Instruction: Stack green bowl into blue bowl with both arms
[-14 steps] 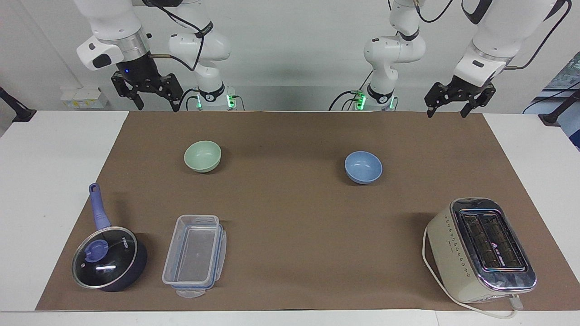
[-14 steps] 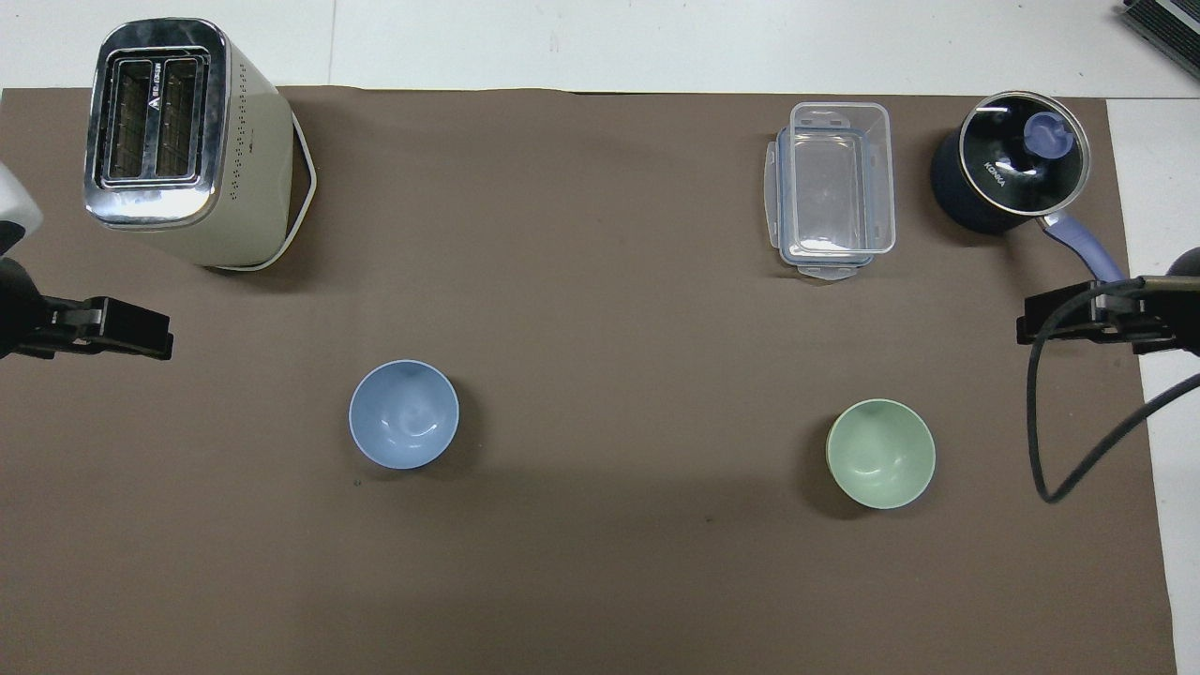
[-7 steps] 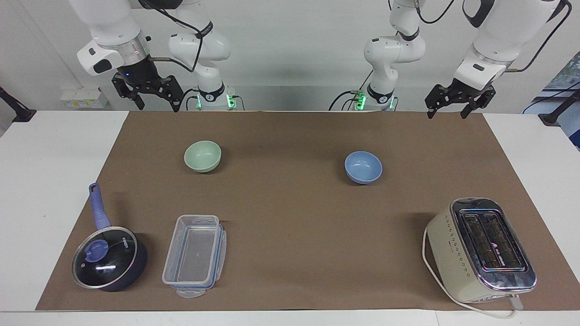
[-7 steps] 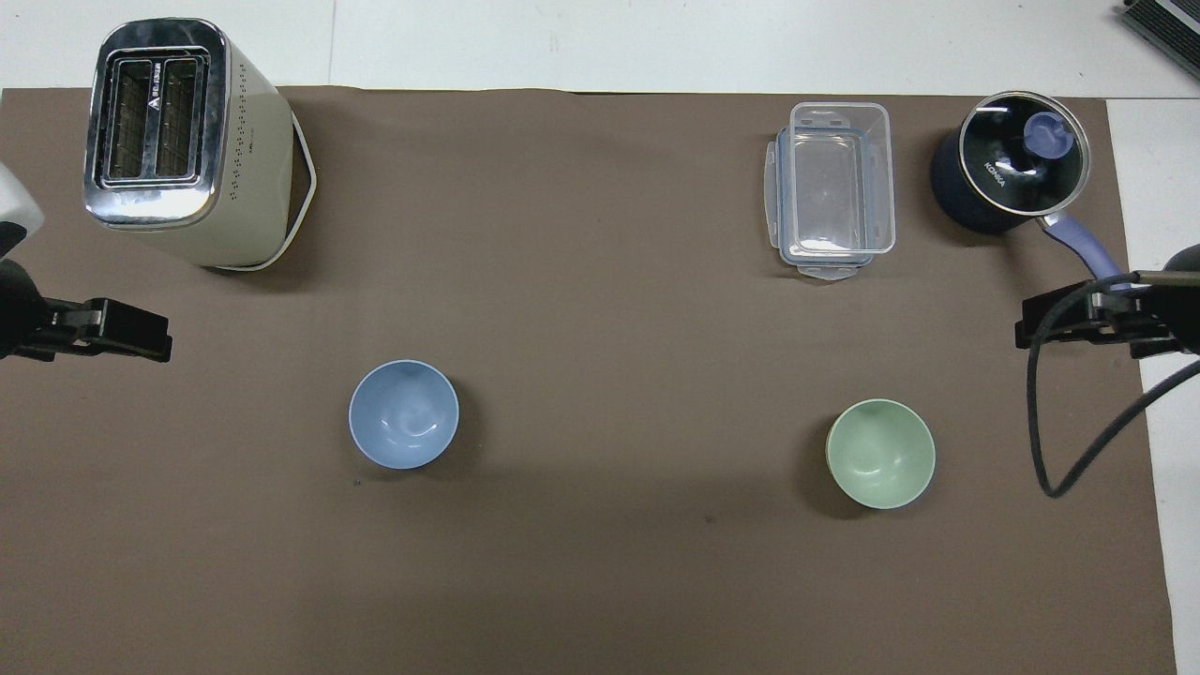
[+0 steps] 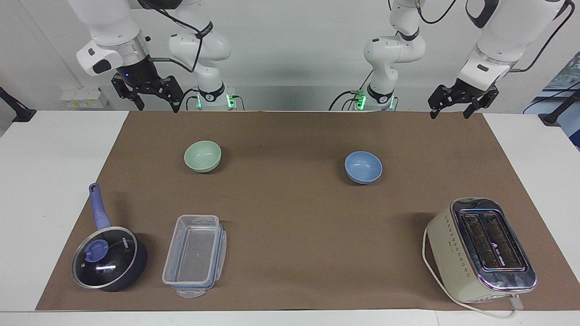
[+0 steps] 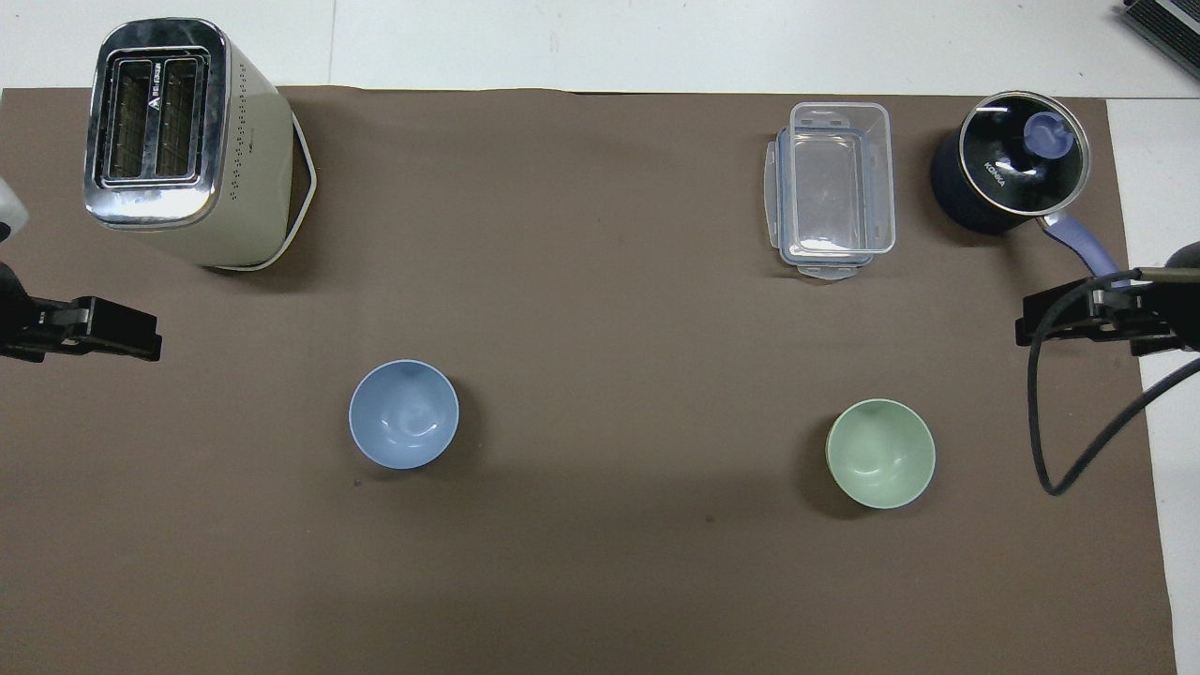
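The green bowl (image 5: 202, 156) (image 6: 880, 454) sits upright on the brown mat toward the right arm's end of the table. The blue bowl (image 5: 363, 167) (image 6: 404, 414) sits upright toward the left arm's end, well apart from it. Both bowls are empty. My right gripper (image 5: 157, 107) (image 6: 1042, 328) is open and empty, raised over the mat's edge near its base, beside the green bowl. My left gripper (image 5: 448, 115) (image 6: 136, 333) is open and empty, raised over the mat's corner near its base, away from the blue bowl.
A cream toaster (image 5: 482, 249) (image 6: 178, 141) stands farther from the robots at the left arm's end. A clear plastic container (image 5: 195, 256) (image 6: 834, 187) and a dark blue lidded saucepan (image 5: 108, 258) (image 6: 1012, 164) stand farther out at the right arm's end.
The left gripper has drifted slightly toward its end of the table. The right gripper has not moved. The bowls have not moved.
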{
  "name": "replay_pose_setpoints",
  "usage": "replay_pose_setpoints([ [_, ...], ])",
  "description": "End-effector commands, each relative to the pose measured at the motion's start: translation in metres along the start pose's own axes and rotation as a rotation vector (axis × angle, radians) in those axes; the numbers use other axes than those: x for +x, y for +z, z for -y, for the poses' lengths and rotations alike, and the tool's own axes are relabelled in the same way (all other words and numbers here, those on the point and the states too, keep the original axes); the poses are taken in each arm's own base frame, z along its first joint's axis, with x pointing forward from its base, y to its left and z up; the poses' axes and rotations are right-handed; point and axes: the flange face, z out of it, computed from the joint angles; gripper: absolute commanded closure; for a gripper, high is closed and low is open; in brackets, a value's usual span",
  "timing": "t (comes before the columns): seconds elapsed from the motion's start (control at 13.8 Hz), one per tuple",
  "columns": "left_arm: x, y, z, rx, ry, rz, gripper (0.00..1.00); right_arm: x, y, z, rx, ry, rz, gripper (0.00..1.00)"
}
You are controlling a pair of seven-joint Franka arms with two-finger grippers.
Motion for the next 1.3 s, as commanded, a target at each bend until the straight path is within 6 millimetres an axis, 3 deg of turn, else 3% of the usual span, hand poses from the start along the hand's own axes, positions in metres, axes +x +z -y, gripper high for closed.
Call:
replay_pose_setpoints([
  [0.0, -0.006, 0.003, 0.003, 0.008, 0.008, 0.011, 0.0, 0.002, -0.003, -0.01, 0.017, 0.015, 0.008, 0.0],
  [0.29, -0.005, 0.006, -0.001, -0.028, 0.005, -0.015, 0.0, 0.003, -0.003, -0.011, 0.017, 0.017, 0.008, 0.0],
  [0.43, -0.007, 0.013, 0.009, -0.07, -0.022, -0.035, 0.0, 0.003, -0.003, -0.011, 0.017, 0.017, 0.008, 0.0],
  [0.87, -0.004, 0.056, -0.002, -0.069, -0.01, -0.031, 0.0, 0.003, -0.003, -0.011, 0.017, 0.017, 0.008, 0.0],
  [1.23, -0.005, 0.109, -0.021, -0.065, 0.015, -0.045, 0.0, 0.003, -0.003, -0.011, 0.017, 0.017, 0.008, 0.0],
])
